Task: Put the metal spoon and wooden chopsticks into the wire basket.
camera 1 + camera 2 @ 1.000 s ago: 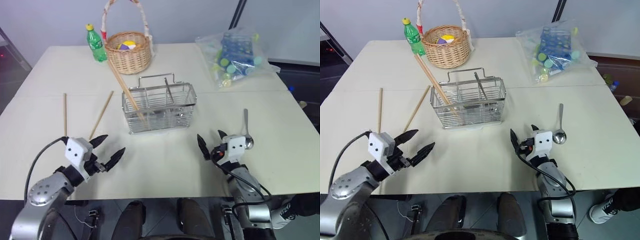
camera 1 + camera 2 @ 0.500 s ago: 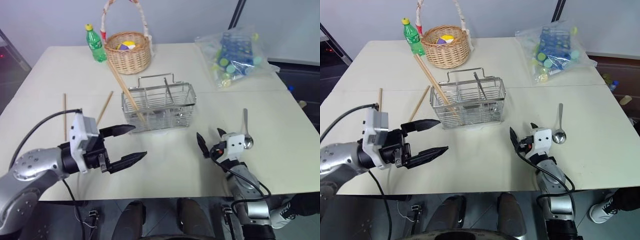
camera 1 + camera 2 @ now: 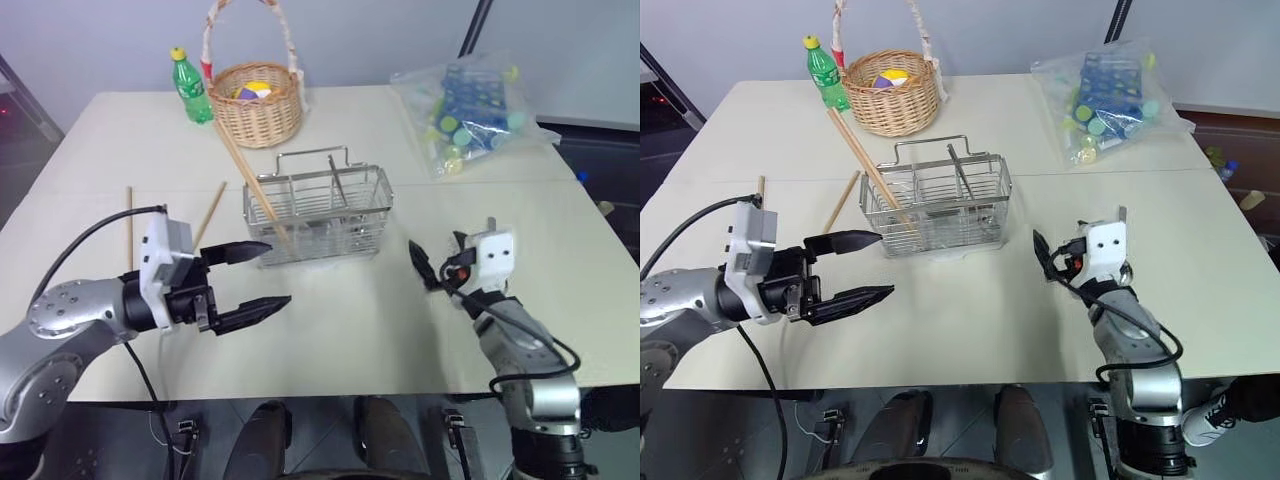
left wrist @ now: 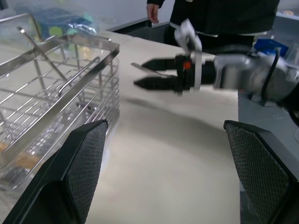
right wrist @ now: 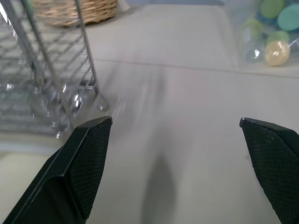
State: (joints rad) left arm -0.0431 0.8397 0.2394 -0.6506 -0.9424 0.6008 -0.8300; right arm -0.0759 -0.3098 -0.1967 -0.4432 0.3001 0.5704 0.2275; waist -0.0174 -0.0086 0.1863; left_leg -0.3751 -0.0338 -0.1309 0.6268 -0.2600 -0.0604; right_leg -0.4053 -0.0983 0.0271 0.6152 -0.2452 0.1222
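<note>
the left gripper (image 3: 255, 275) hangs over the table (image 3: 340, 330) with its two black fingers spread wide, nothing between them, tips aimed across toward the right gripper (image 3: 438, 263), which also stands wide open and empty. between and beyond them sits one wire basket (image 3: 318, 215), already holding two wooden chopsticks (image 3: 250, 178) that lean out over its left rim, plus one metal utensil standing in a middle compartment. two more chopsticks lie flat on the table left of the basket, one (image 3: 209, 215) near it, one (image 3: 129, 225) farther out. the metal spoon (image 3: 1122, 213) lies just behind the right gripper's white block, mostly hidden by it. farther back stand one round wicker basket (image 3: 258, 103), one green bottle (image 3: 191, 86) and one clear bag of coloured bits (image 3: 468, 105).
</note>
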